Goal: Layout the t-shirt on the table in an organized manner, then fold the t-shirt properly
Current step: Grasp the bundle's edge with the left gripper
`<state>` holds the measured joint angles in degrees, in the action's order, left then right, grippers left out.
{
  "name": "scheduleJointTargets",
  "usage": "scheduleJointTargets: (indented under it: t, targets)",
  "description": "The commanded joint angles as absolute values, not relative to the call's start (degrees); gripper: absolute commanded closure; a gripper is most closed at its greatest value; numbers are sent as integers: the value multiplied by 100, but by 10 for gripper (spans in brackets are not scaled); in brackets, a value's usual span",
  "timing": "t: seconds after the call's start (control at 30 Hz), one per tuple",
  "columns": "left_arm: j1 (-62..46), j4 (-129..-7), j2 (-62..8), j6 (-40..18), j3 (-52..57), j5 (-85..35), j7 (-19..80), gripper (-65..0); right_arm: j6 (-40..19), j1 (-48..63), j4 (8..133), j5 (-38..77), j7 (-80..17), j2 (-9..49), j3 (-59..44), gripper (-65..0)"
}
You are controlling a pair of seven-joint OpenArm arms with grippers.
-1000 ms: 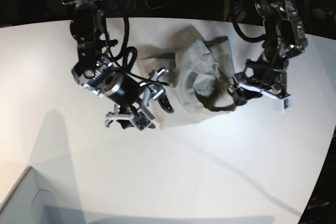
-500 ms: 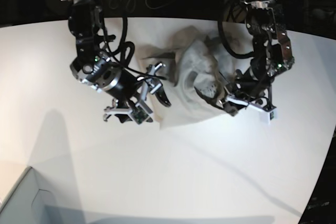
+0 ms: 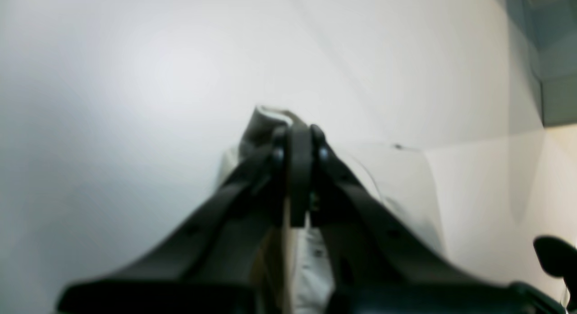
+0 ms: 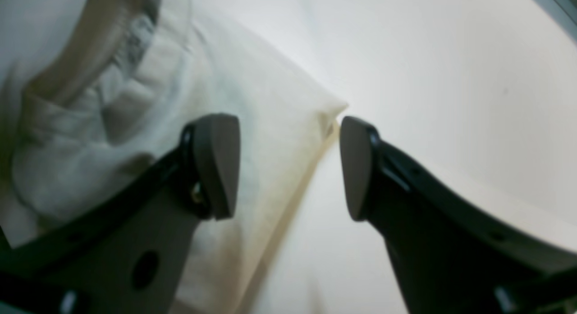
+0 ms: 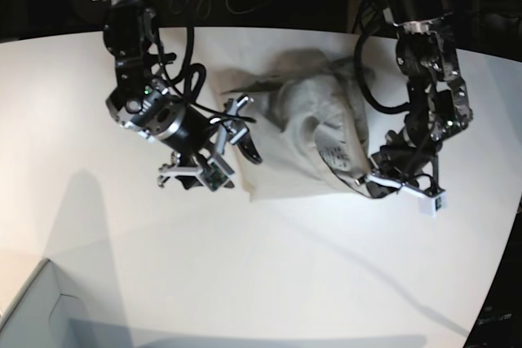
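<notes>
— What does the overhead camera give you that the wrist cameras don't?

— The whole heap. The t-shirt (image 5: 306, 132) lies crumpled toward the far side of the white worktop (image 5: 269, 266), between the two arms, with the dark ribbed collar opening facing up near the middle. A pale grey box corner (image 5: 37, 315) sits at the near left edge; the left wrist camera shows that too.

— And the wrist cameras?

— The right one looks straight along a flat hem and a pointed corner of the shirt (image 4: 270, 125), which the overhead view only shows as a pale edge. The left one is blurred, mostly bare worktop with a small bunch of cloth (image 3: 266, 125) poking past the fingertips.

— Which way does the shirt run?

— It's too bunched for a clean axis. The mass runs roughly from the far side toward the near side, and its flattest edge faces the near side of the worktop.

— The left fingers (image 5: 377, 181)?

— Clenched tight on a fold at the shirt's near edge, on the overhead view's right. In the wrist view the two tips meet with fabric pinched between them.

— The right fingers (image 4: 288, 165)?

— Spread wide, holding nothing. One pad hangs over the cloth, the other over bare worktop, with the shirt's corner in the gap between them. I can't tell whether either pad touches the fabric.
</notes>
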<state>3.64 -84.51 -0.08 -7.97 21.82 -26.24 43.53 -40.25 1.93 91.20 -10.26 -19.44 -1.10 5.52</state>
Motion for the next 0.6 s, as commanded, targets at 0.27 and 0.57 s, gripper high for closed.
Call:
scheduleJointTargets:
  t: [0.27, 0.57]
  targets:
    - [734, -7574, -251, -840, 2141, -2695, 4356, -30, -4000, 101, 9191, -927, -1789, -127, 549, -352]
    - [251, -8910, -251, -840, 2202, -2703, 5007, -417, -4000, 66, 9191, -927, -1789, -127, 549, -352]
